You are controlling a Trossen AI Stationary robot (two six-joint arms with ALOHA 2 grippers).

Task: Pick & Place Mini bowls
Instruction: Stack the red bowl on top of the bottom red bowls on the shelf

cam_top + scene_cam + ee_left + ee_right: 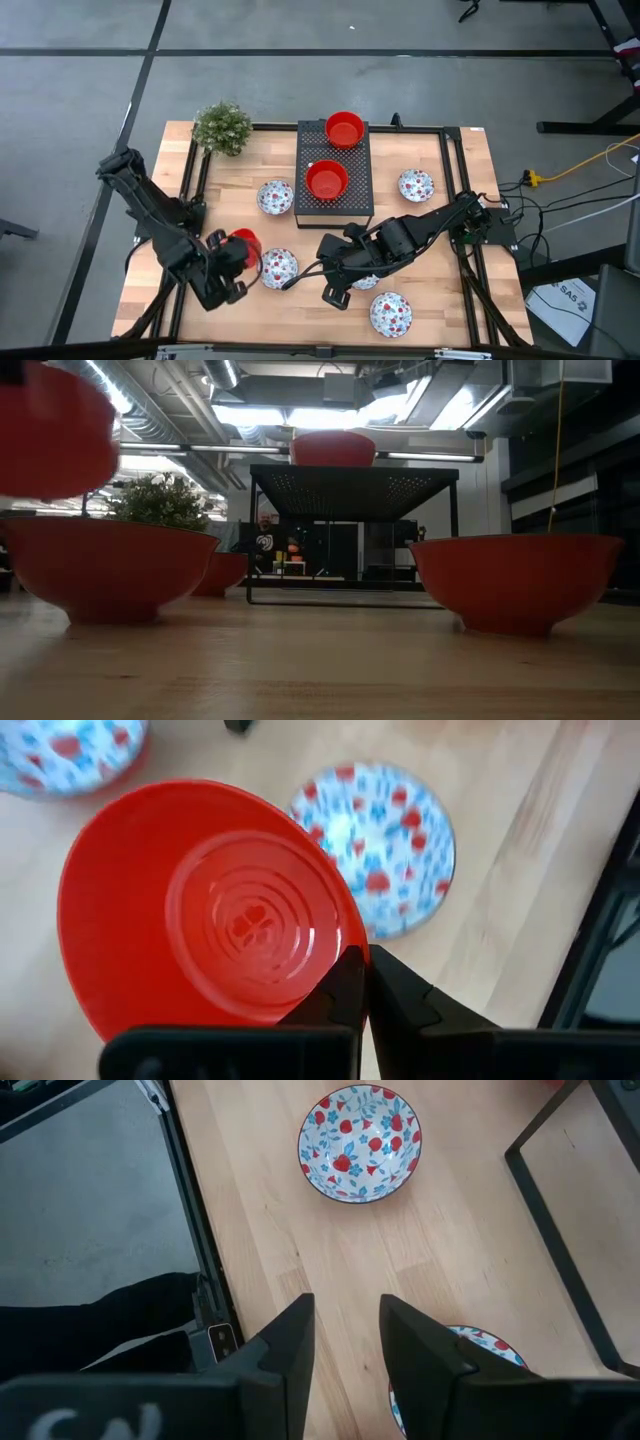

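My left gripper (232, 262) is near the table's front left and is shut on a plain red mini bowl (200, 910). My right gripper (345, 1330) is open over bare wood near the table's front middle. One floral bowl (360, 1142) lies ahead of it and another (478, 1348) lies partly under one finger. Two red bowls (344, 128) (326, 180) sit on top of the black perforated box (335, 165). Other floral bowls (275, 196) (416, 185) (278, 268) (390, 313) rest on their bases on the table. The low view shows the red outsides of floral bowls (110, 565) (515, 580) standing on the wood. My left gripper pinches the red bowl by its rim (340, 955), with one finger inside the wall and one outside. The bowl is lifted clear of the table and tipped on its side, its hollow facing the wrist camera.
A small green bushy plant (222, 127) stands at the far left corner. A black frame rail (450, 190) runs around the table. Cables (560, 175) lie on the floor to the right. A person (262, 530) shows far behind the table. A floral bowl stands between the box and the right rail.
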